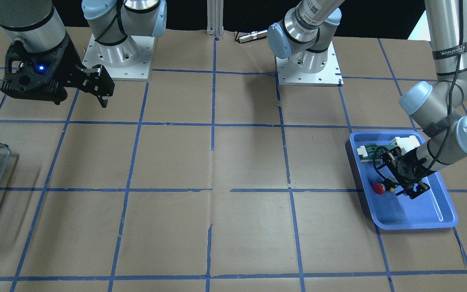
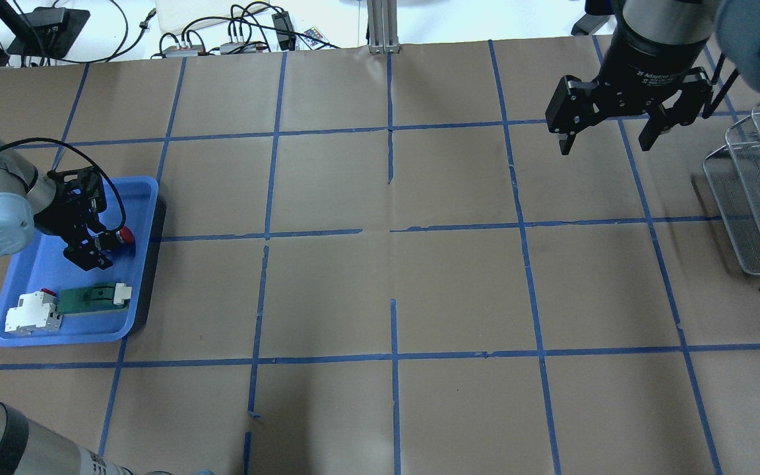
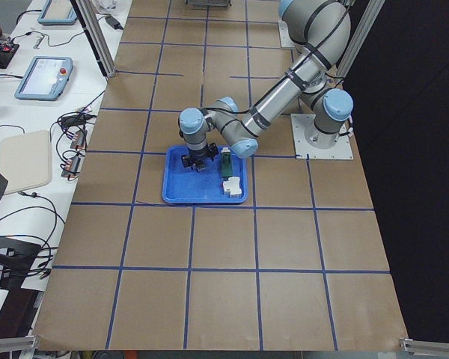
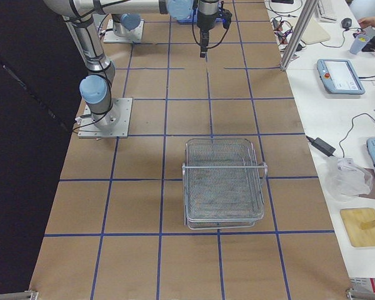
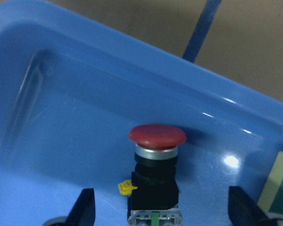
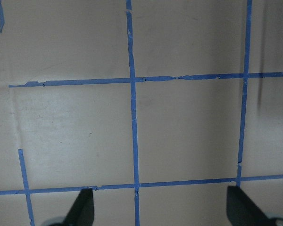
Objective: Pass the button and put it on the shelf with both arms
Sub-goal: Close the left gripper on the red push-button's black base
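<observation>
By the left edge of the table I see a blue plastic tray. The small push button with the round red cap and short black body lies in it on its side, near the tray's right wall. Its long way runs from left edge to right edge, and the red cap points right. My black two-finger left gripper points down over it, fingers spread wide, one on each side of the black body, not touching. The silver-grey left arm bends at the elbow and dips its wrist into the tray. Further right, my black right gripper hangs above the table, fingers spread apart. The silver wire shelf stands at the right edge.
</observation>
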{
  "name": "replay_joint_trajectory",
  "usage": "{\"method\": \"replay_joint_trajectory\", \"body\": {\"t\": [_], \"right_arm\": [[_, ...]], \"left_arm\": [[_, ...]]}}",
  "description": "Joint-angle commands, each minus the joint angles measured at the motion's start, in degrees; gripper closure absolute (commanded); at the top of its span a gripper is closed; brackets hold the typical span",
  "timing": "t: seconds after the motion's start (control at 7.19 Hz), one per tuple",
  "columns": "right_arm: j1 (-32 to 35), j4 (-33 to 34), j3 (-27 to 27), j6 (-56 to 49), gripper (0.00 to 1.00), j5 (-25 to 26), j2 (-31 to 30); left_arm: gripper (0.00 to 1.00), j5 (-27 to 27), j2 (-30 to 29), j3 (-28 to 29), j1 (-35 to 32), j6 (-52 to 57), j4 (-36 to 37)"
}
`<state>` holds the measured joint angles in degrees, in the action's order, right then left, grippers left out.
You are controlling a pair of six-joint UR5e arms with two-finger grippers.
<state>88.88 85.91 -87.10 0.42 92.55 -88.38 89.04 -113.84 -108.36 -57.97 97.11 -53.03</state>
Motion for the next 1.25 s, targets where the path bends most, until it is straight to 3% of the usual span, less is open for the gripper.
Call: {"method": "replay_joint_trajectory", "body": {"t": [0.0, 0.14, 0.28, 0.56, 0.7, 1.11], "right_arm": [[-0.02, 0.04, 0.0, -0.07, 0.0, 0.0, 0.05], [-0.02, 0.04, 0.0, -0.07, 0.0, -0.09, -0.04], [-0.02, 0.04, 0.0, -0.07, 0.0, 0.0, -0.04], [-0.02, 0.04, 0.0, -0.07, 0.0, 0.0, -0.04], [-0.02, 0.04, 0.0, -0.07, 0.0, 0.0, -0.04], [-0.02, -0.04, 0.0, -0.07, 0.0, 0.0, -0.04]], "left_arm": [[0.74, 0.0, -0.06, -0.18, 0.05, 0.27, 0.21], [0.97, 0.0, 0.02, -0.1, 0.05, 0.71, 0.3], [1.0, 0.0, 0.02, 0.16, 0.05, 0.71, 0.3], [1.0, -0.44, 1.5, 0.69, -0.74, 0.54, -1.62], [1.0, -3.58, 3.08, 1.74, -1.53, 0.53, -5.99], [1.0, -8.15, 9.58, 9.63, -11.16, 0.53, -26.01]]}}
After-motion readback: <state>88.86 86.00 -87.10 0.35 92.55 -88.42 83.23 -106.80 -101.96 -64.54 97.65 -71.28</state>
